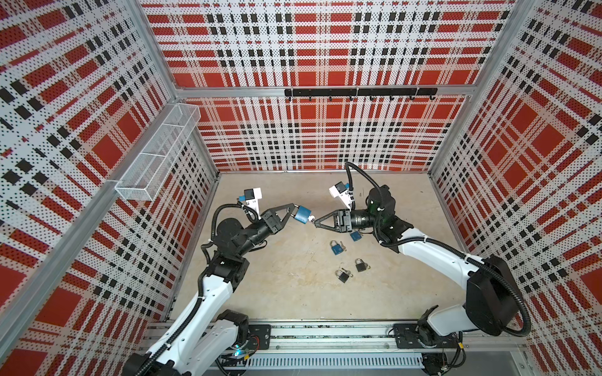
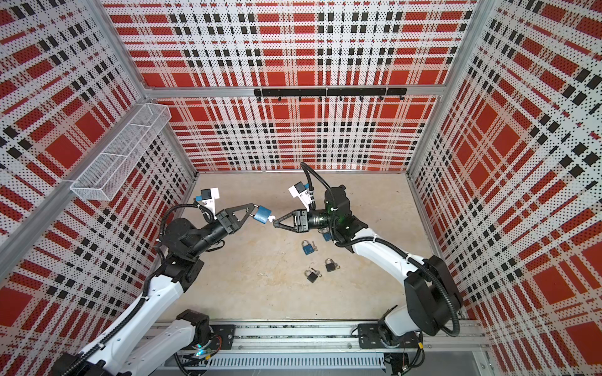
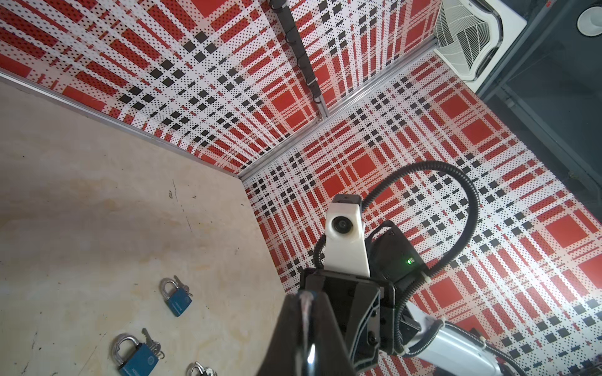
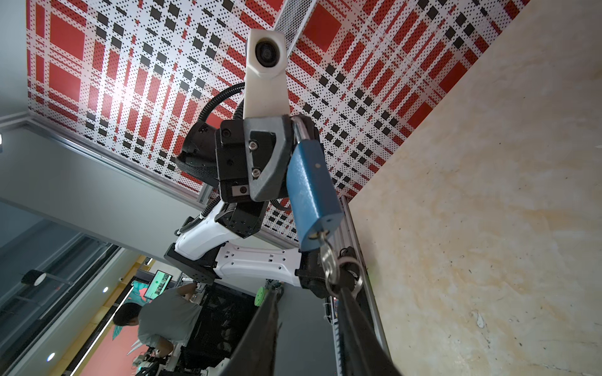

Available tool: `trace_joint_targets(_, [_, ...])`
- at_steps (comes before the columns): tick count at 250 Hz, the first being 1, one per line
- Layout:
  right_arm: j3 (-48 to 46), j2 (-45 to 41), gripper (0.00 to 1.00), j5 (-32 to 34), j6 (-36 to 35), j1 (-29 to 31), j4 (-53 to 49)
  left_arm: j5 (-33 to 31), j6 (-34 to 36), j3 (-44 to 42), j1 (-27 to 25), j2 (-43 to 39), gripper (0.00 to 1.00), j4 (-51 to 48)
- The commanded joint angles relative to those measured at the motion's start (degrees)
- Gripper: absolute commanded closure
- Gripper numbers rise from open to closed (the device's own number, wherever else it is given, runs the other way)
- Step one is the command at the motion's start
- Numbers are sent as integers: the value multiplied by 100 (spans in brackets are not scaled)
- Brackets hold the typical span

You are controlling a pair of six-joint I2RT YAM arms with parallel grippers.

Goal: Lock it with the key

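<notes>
In both top views the left claw [image 1: 293, 210] [image 2: 253, 208] is clamped on the padlock [image 1: 303, 215] [image 2: 262, 215] and holds it in the air over the middle of the table [image 1: 277, 299] [image 2: 247, 293]. The key [image 1: 311, 218] [image 2: 271, 218] sticks out of the padlock's base. The right claw [image 1: 315, 222] [image 2: 274, 222] has its tips right at the key, but from here I cannot tell how wide they stand. Two blue locks [image 1: 335, 249] [image 1: 355, 236] lie on the table, one partly under the right claw. Two black locks [image 1: 361, 266] [image 1: 342, 276] lie nearer the rail.

In the left wrist view the left claw [image 3: 304, 299] shows as dark fingers [image 3: 303, 332] pressed together. The padlock's body is hidden behind them. Both blue locks [image 3: 177, 299] [image 3: 136, 356] rest on the table [image 3: 97, 211].

In the right wrist view the left claw [image 4: 293, 130] pinches the shackle [image 4: 299, 127], and the padlock [image 4: 309, 188] points toward the camera. The key [image 4: 322, 239] sits in the keyhole with its ring [image 4: 345, 276] dangling. The right claw [image 4: 308, 293] has its fingers [image 4: 267, 325] spread with a clear gap between them, gripping nothing. The ring sits at the tip of one finger.
</notes>
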Motion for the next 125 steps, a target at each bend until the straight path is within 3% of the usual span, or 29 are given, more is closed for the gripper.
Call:
trace_joint_targets(1, [190, 61, 63, 57, -197, -3, -7, 54, -95, 136, 12, -125, 100, 358])
trace_joint_targets(125, [513, 306, 64, 90, -297, -6, -99, 26, -129, 108, -80, -58, 100, 428])
